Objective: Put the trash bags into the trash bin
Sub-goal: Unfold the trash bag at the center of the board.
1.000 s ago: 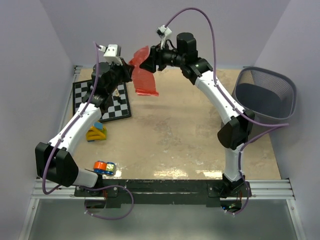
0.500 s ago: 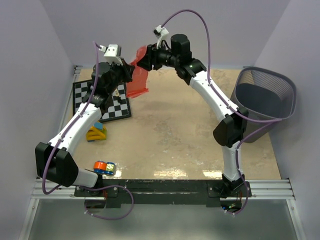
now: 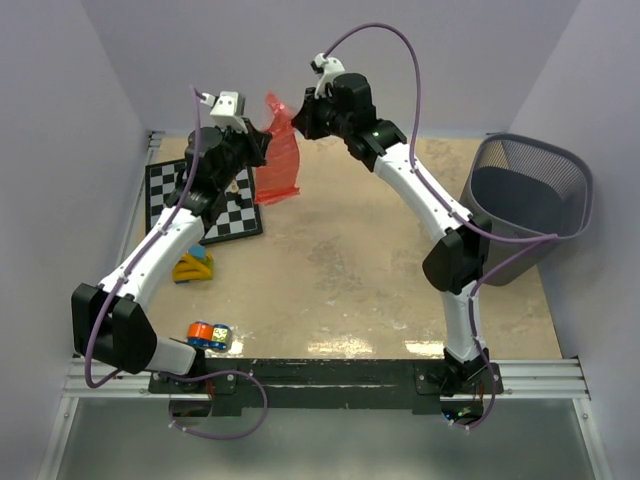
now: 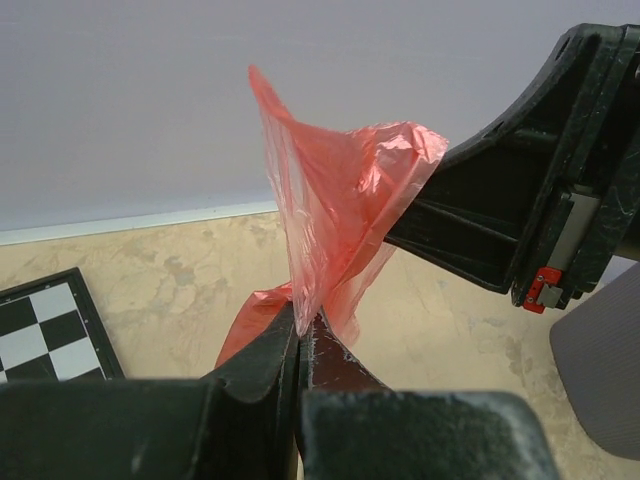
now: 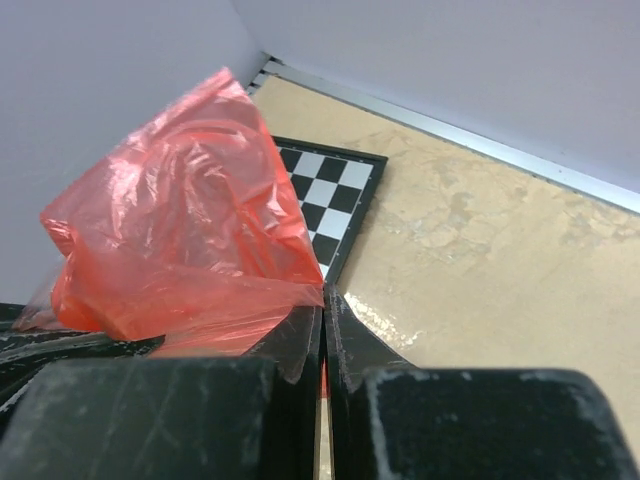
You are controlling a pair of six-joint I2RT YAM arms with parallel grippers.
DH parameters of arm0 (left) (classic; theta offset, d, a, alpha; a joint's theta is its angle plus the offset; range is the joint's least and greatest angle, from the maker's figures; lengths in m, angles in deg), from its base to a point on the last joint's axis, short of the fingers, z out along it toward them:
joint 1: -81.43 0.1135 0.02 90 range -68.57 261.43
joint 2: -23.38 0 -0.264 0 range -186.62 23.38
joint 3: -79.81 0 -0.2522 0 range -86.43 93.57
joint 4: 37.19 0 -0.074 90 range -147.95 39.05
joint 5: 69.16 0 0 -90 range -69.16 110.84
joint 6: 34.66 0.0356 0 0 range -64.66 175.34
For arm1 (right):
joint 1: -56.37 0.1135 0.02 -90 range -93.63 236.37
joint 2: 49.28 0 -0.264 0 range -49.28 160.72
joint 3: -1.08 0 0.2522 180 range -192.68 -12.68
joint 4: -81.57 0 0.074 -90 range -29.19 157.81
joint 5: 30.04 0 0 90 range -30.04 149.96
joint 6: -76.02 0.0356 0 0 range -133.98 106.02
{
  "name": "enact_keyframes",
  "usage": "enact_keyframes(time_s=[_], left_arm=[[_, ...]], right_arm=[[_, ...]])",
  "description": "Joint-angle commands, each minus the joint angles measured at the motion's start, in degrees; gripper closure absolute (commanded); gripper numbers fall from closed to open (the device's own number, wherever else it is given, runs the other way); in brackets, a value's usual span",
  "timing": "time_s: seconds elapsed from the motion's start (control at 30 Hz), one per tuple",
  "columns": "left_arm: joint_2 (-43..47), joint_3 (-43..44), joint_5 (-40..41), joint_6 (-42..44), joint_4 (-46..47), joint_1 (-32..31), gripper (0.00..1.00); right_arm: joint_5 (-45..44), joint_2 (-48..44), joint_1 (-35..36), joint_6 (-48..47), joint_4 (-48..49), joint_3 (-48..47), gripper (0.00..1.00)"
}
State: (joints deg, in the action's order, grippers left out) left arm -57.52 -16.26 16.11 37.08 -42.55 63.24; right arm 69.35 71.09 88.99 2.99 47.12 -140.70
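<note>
A thin red-orange trash bag (image 3: 279, 160) hangs in the air above the far left of the table, pinched from both sides. My left gripper (image 3: 262, 150) is shut on the upper part of its left side; in the left wrist view the film (image 4: 335, 200) rises out of the closed tips (image 4: 303, 322). My right gripper (image 3: 298, 124) is shut on the bag's upper corner; its wrist view shows the bag (image 5: 180, 250) bunched left of the closed tips (image 5: 325, 297), with red film in the slit. The dark wire-mesh trash bin (image 3: 528, 141) stands at the far right, tilted, well away from both grippers.
A chessboard (image 3: 205, 205) lies under the left arm at the back left, also seen in the right wrist view as the chessboard (image 5: 335, 195). A yellow toy (image 3: 192, 266) and a small blue-orange object (image 3: 208, 335) sit near the left arm. Purple walls close in three sides.
The right gripper has moved down to the bag's top corner and gone from open to shut on it. The bag now hangs pulled taller between both grippers. The left arm barely moved.
</note>
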Motion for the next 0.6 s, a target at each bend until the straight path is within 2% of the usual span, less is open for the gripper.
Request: enact_keyframes(time_s=[0.0,0.43,0.5,0.57], left_arm=[[2.2,-0.9,4.6,2.3,0.7,0.0,1.0],[4.4,-4.1,8.9,3.1,-0.4,1.1,1.0],[4.5,-4.2,9.6,2.4,-0.5,1.5,1.0],[4.5,-4.3,8.5,2.2,-0.1,1.7,1.0]], right_arm=[[-11.0,-3.6,-1.6,0.7,-1.6,-0.1,1.0],[-21.1,-9.3,-3.9,2.4,-3.7,5.4,1.0],[-18.5,-10.5,-3.9,2.9,-3.7,7.3,1.0],[-8.3,-11.5,-3.9,0.5,-2.6,10.1,1.0]])
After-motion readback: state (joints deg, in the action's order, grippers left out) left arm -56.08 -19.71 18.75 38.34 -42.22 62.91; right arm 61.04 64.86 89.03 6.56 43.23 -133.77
